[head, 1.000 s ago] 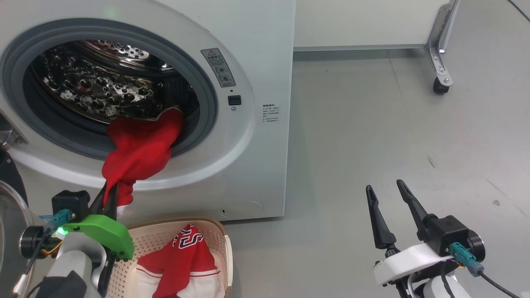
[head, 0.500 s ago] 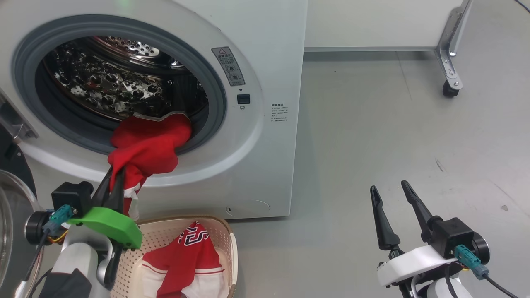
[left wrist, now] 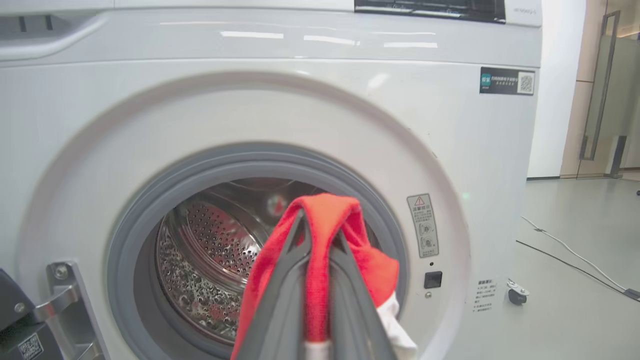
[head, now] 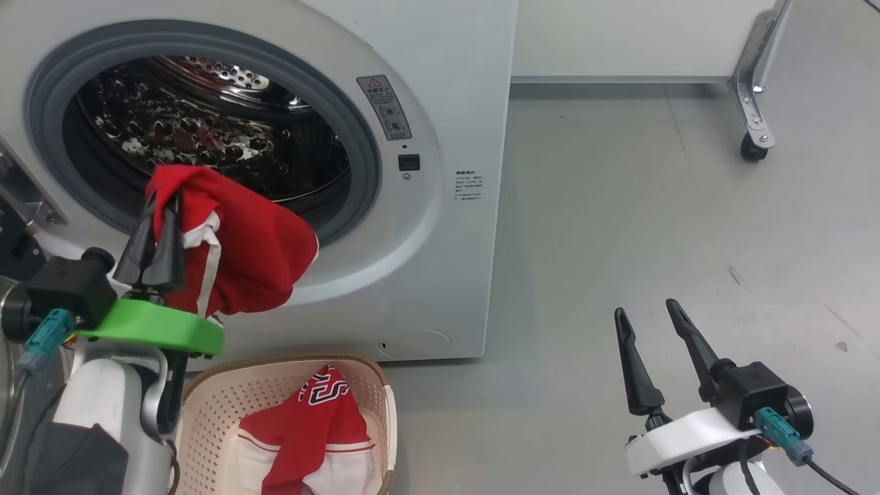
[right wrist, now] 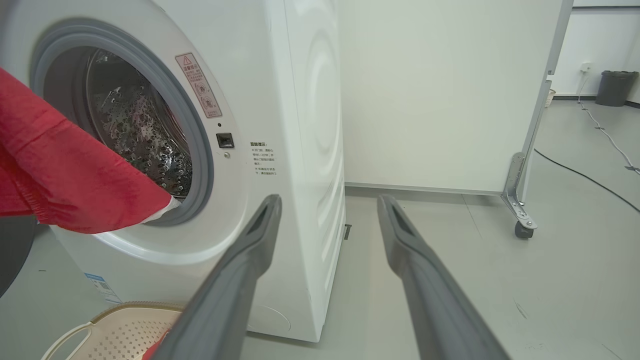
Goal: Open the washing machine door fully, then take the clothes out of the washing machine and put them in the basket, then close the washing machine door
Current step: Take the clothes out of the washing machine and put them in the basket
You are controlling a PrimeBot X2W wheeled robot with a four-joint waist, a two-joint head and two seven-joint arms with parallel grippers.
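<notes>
My left pincer [head: 159, 210] is clamped on the red garment [head: 247, 254] at left of frame. I'd carry it low over the basket [head: 227, 405] below before releasing. My right pincer [head: 643, 309] gapes empty.

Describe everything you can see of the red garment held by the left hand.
The red garment is bright red fabric with white trim along one edge. It is bunched, pinched at its top fold between the shut fingers of the left hand, draping down both sides. It hangs in front of the washing machine opening; whether its lower tip touches the gasket cannot be told.
</notes>
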